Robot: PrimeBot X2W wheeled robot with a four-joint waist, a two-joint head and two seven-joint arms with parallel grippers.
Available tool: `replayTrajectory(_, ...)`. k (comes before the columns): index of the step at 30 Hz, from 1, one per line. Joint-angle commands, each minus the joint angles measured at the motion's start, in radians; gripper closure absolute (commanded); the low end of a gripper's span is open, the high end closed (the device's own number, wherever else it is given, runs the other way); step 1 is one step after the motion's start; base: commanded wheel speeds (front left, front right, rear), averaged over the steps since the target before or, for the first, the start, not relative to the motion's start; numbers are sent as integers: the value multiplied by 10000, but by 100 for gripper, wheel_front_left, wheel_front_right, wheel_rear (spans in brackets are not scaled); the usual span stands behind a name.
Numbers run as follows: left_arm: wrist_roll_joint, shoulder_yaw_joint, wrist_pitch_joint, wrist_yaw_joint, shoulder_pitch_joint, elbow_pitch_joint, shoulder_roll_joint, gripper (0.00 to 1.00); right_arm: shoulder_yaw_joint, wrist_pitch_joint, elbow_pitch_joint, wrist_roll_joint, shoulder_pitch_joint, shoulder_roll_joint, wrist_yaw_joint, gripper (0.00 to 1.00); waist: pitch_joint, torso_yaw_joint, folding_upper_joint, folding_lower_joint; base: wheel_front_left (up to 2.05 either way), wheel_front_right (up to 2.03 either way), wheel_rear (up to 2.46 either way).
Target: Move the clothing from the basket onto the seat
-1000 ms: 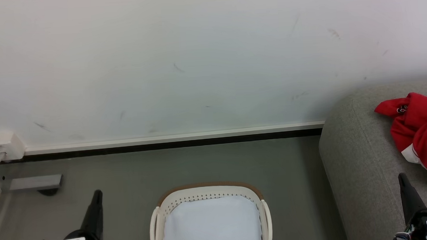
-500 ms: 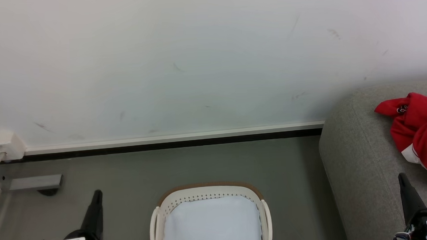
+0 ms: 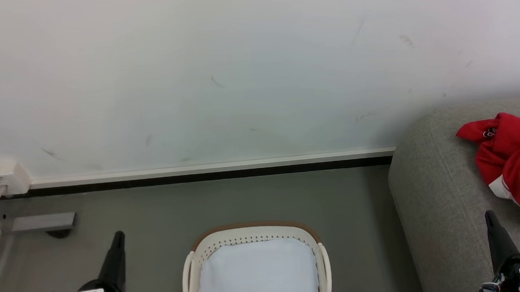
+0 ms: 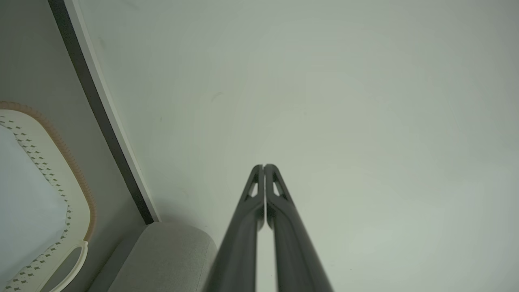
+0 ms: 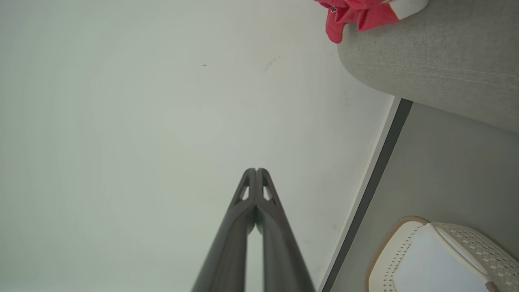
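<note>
Two grippers shut, red clothing on the sofa

Far left, a small white plastic box sits on the scuffed white wall just above the pale skirting board. A thin cable hangs from it, and any print on it is too small to read.

Next comes the left gripper, low over the grey floor. Its two long dark fingers are pressed together along their length, pinching nothing and touching nothing, and they point toward the wall.

In the middle, on the floor, stands the oval white plastic laundry basket. It has rows of small perforations in its sides, a brown band along the far rim and a looped handle on either side. A pale white-blue lining lies smooth across its inside.

Further right, well apart from the basket, is the large grey woven-fabric sofa, its rounded end near the wall.

The clothing, bright red sports fabric, lies crumpled in a heap on top of the sofa and runs out past the right edge of the head view. It shows white trim with a thin red stripe along one hem. A small dark-and-white patch sits near its upper left fold, too small to read.

The right gripper rises at the lower right, its dark tip showing against the sofa's grey fabric, near the red heap but apart from it. Its fingers are likewise closed flat against each other, holding nothing.
</note>
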Motion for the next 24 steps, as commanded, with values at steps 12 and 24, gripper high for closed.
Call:
replayTrajectory(12, -141, 0, 39, 11, -72, -35, 23, 100, -45, 31, -37, -12, -117, 1, -21, 100, 0, 0, 0, 0, 0, 0, 0)
replayTrajectory(24, -142, -2, 38, 11, -72, -36, 23, 100, -46, 33, -37, -14, -117, 2, -21, 100, 0, 0, 0, 0, 0, 0, 0)
